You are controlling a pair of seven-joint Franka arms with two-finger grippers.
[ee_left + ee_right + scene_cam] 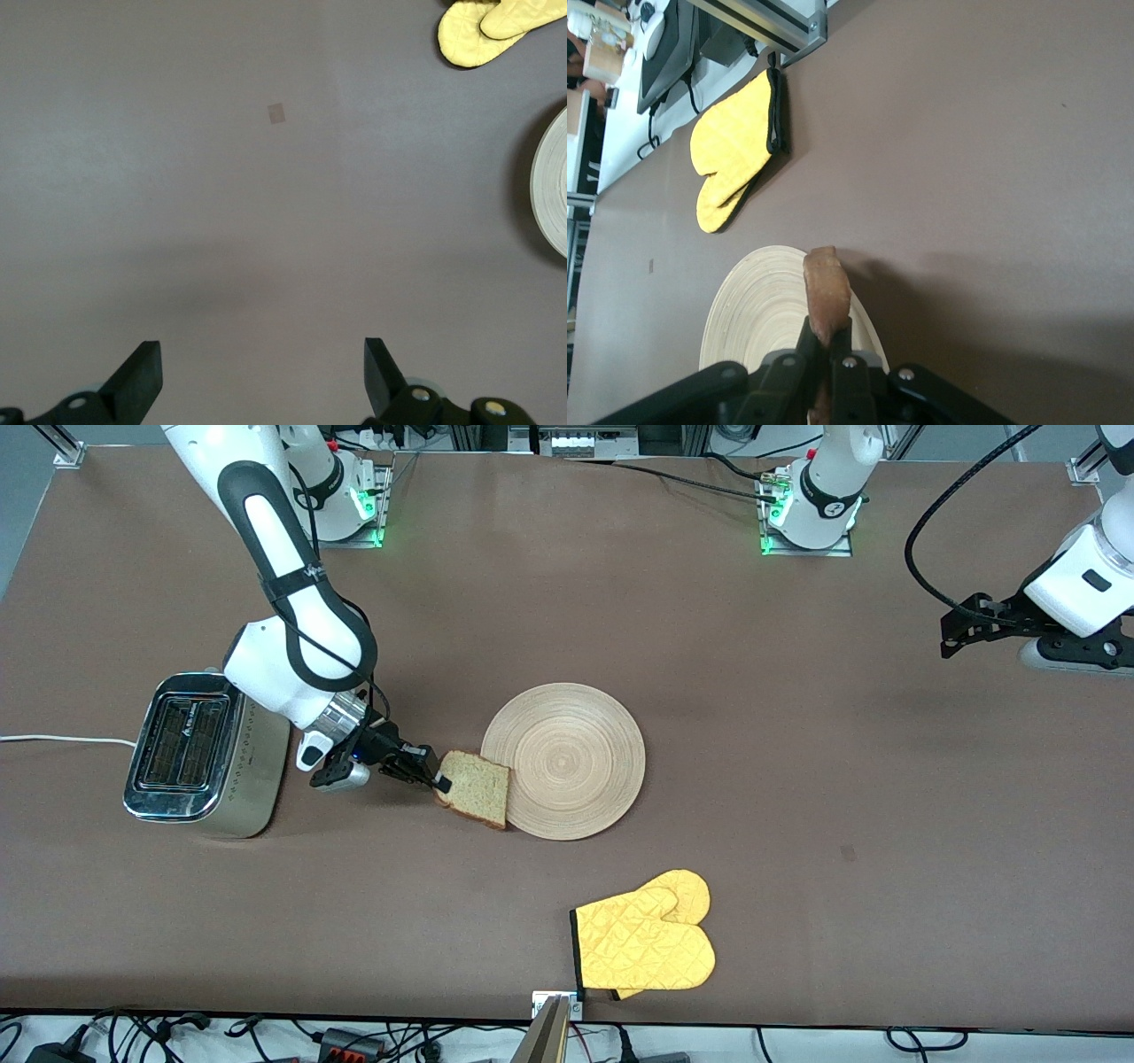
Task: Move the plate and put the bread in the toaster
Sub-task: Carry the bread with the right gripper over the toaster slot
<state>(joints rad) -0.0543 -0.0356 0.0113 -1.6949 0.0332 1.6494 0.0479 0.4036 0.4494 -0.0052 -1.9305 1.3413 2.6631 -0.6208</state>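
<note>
My right gripper (pixel 436 778) is shut on the edge of the bread (pixel 477 788), a brownish speckled slice held tilted in the air over the table beside the plate's rim. In the right wrist view the bread (pixel 826 292) stands edge-on between my fingers (pixel 808 341). The round light-wood plate (pixel 567 760) lies flat on the table and shows in that view too (pixel 757 305). The toaster (pixel 199 755), chrome-topped with two slots, stands toward the right arm's end of the table. My left gripper (pixel 952 631) waits open and empty at the left arm's end; its fingers (pixel 137 379) hang over bare table.
A yellow oven mitt (pixel 645 943) lies nearer the front camera than the plate, close to the table's front edge. The toaster's white cord (pixel 62 740) runs off the right arm's end. A small tape mark (pixel 276 112) is on the brown tabletop.
</note>
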